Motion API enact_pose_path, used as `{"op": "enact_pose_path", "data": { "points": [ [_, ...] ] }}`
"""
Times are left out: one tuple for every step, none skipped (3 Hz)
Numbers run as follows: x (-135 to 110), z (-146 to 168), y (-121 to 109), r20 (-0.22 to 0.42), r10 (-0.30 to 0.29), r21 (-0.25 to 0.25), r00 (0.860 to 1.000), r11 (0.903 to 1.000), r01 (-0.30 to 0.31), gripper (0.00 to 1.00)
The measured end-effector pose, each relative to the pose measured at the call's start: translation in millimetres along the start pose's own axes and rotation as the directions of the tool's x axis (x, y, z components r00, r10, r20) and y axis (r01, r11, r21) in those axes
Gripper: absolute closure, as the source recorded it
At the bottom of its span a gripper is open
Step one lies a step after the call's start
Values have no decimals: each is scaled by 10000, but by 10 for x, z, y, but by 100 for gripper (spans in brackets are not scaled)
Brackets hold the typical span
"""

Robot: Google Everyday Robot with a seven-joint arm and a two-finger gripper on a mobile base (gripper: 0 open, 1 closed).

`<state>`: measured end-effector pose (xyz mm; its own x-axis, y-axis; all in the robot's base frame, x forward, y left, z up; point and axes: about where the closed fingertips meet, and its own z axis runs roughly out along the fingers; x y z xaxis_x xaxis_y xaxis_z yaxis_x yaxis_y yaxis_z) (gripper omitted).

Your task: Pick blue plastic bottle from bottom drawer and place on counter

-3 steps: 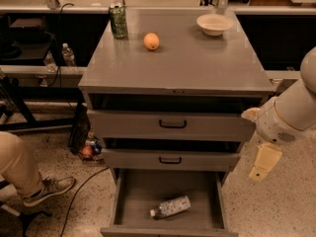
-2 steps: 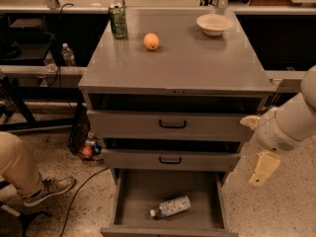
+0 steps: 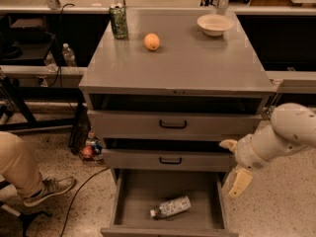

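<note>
The blue plastic bottle (image 3: 171,207) lies on its side on the floor of the open bottom drawer (image 3: 140,191), cap pointing left. The gripper (image 3: 234,163) hangs just beside the drawer's right wall, jaws spread apart and empty, clear of the bottle. The bench (image 3: 187,65) carries a green can (image 3: 118,21), an orange (image 3: 152,41) and a bowl (image 3: 215,24).

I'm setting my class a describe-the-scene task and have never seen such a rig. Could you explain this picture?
One camera looks down at a grey cabinet from the front. The white arm at the picture's right edge is a robot's. Its gripper hangs open and empty beside the pulled-out bottom drawer. In that drawer a blue plastic bottle lies on its side. On the counter stand a green can, an orange and a white bowl. Someone's leg shows at the left edge.
</note>
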<state>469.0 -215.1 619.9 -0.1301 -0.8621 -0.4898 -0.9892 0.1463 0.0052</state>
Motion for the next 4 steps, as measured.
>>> {"op": "enact_pose_path", "data": {
  "points": [
    [133, 422, -28, 596, 130, -287, 9981, 9995, -113, 0],
    [355, 945, 26, 1426, 652, -463, 9876, 9972, -592, 0],
    [501, 1298, 116, 1847, 1113, -733, 9765, 9924, -993, 0],
    [500, 1299, 116, 1847, 1113, -734, 9765, 9924, -992, 0]
  ]
}}
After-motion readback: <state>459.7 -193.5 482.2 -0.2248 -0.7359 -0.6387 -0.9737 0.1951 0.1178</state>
